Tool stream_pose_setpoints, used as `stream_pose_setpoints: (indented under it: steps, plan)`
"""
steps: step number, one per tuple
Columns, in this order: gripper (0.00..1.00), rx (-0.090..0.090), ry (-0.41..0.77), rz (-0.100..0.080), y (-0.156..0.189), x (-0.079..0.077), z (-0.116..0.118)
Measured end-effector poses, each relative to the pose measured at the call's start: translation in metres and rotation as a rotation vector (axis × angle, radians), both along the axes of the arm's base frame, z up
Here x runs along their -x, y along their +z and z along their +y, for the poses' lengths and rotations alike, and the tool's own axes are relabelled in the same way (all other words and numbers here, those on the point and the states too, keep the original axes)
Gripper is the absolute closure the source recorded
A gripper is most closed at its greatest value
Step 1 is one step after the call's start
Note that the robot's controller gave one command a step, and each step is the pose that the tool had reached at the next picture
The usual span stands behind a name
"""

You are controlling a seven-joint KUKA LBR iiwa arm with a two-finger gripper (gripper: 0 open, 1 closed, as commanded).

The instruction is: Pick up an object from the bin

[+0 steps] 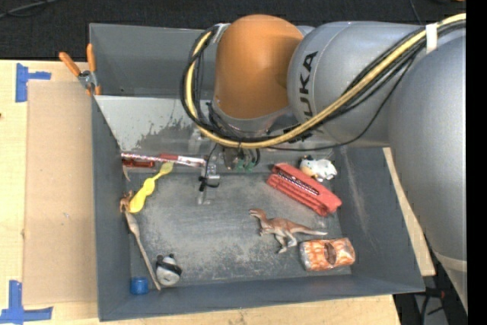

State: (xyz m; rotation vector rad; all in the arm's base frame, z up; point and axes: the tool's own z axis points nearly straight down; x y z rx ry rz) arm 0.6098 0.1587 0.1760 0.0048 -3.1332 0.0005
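Near the bin's (221, 243) back wall, gripper (205, 185) hangs pointing down, nothing visibly held.
Can't tell whether it's open or closed. Closest item is a red-and-white pen-like stick (162, 160) lying flat, its near end just beside the gripper on the left-edge side, with a yellow banana-shaped piece (147, 192) next to it. Red comb (304, 189) and toy dinosaur (280, 227) sit close together toward the right edge. Vertical pose likely suits a top-down grab, and the stick looks the likeliest pick.

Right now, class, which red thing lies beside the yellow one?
The thin red-and-silver bar at left, by the yellow piece; the broad ridged red piece lies far right.
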Motion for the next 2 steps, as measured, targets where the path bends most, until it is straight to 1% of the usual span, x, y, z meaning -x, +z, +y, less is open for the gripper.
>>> stream_pose_setpoints:
  steps: [1, 2]
  plan:
    - [0.00, -0.001, -0.004, -0.008, 0.005, -0.002, -0.001]
    - [0.00, -0.001, -0.042, -0.005, 0.002, 0.003, -0.068]
